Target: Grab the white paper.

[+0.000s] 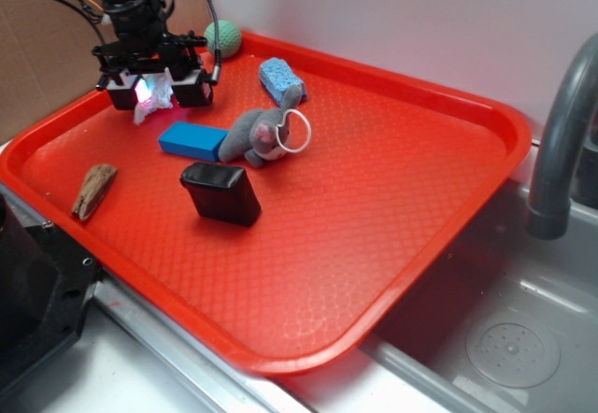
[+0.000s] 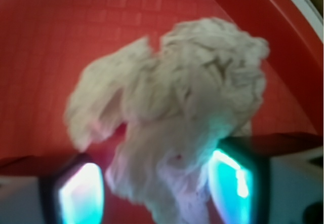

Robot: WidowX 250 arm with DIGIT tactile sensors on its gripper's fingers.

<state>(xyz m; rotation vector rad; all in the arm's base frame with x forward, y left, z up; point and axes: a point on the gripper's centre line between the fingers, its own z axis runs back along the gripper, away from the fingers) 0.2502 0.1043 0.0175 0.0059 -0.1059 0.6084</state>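
The white paper (image 1: 152, 102) is a crumpled, lumpy wad lying at the far left of the red tray (image 1: 374, 226). My gripper (image 1: 157, 92) is low over it, with one finger on each side. In the wrist view the white paper (image 2: 187, 92) fills the middle and runs down between the lit fingertips (image 2: 230, 181). The right pad touches the wad. A strip of red tray shows between the wad and the left pad. The gripper (image 2: 157, 183) stands open around the paper.
Just right of the gripper are a blue block (image 1: 192, 139) and a grey plush toy with a white ring (image 1: 262, 136). A black box (image 1: 220, 192), a wood piece (image 1: 93, 191), a blue sponge (image 1: 281, 79) and a green ball (image 1: 223, 38) share the tray. A faucet (image 1: 561, 142) and sink are on the right.
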